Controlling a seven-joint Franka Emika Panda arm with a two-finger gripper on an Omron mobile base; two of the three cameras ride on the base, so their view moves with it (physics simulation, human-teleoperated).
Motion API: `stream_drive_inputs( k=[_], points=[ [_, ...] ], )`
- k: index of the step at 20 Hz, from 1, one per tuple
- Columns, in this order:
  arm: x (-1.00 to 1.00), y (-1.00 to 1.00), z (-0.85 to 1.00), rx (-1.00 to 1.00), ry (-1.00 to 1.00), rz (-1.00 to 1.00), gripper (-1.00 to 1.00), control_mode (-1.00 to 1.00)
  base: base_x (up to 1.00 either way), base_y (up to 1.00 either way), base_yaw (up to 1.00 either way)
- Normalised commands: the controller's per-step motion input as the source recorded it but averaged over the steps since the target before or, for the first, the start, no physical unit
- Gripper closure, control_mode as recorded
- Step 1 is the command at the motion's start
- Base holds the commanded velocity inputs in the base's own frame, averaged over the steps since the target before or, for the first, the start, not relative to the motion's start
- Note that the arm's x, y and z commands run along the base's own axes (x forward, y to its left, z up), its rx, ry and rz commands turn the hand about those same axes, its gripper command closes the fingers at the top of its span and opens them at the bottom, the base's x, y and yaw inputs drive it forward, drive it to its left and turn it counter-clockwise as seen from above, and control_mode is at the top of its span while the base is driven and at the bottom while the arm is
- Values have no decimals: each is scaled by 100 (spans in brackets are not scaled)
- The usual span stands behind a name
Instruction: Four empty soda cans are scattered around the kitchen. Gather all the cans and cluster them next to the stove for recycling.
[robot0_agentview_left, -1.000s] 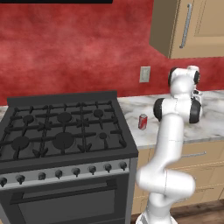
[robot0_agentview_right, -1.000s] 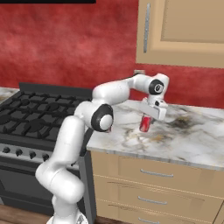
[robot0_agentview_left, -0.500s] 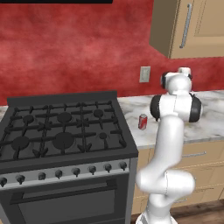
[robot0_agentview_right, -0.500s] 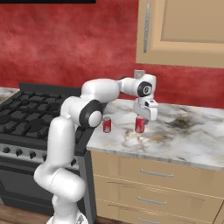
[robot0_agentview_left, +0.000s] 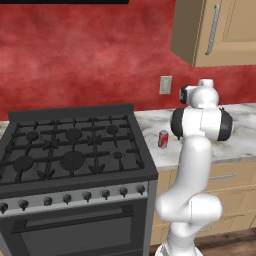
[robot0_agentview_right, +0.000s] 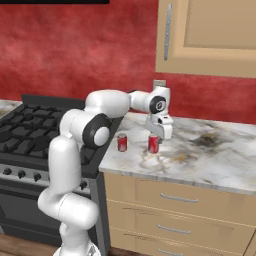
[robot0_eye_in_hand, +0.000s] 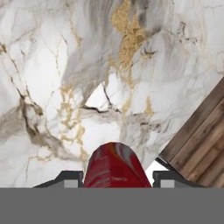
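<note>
My gripper (robot0_agentview_right: 154, 140) is shut on a red soda can (robot0_agentview_right: 153, 145), held upright low over the marble counter (robot0_agentview_right: 210, 155); I cannot tell whether it touches the surface. In the hand view that can (robot0_eye_in_hand: 114, 168) fills the gap between my two fingertips (robot0_eye_in_hand: 70, 177), with my gripper (robot0_eye_in_hand: 116, 179) above marble. Another red soda can (robot0_agentview_right: 122, 142) stands on the counter a little to the left, beside the stove (robot0_agentview_right: 30, 135). From the left base view this standing can (robot0_agentview_left: 163, 139) sits just right of the black stove (robot0_agentview_left: 70, 150).
A tan wall cabinet (robot0_agentview_right: 205, 35) hangs above the counter. A wall outlet (robot0_agentview_left: 165, 84) sits on the red backsplash. Drawers (robot0_agentview_right: 175, 200) run below the counter. The counter's front edge and wooden floor (robot0_eye_in_hand: 201, 144) show at the hand view's right.
The arm has swung left along the counter toward the stove, carrying the red can. The can beside the stove has stayed put.
</note>
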Motion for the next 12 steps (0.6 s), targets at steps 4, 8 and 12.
stream_drive_inputs(
  k=[4, 8, 12],
  points=[
    [7, 3, 0, 0, 0, 0, 100, -100, 0, 0, 0],
    [16, 2, 2, 0, 0, 0, 100, -100, 0, 0, 0],
    [8, 7, 2, 0, 0, 0, 100, -100, 0, 0, 0]
  ],
)
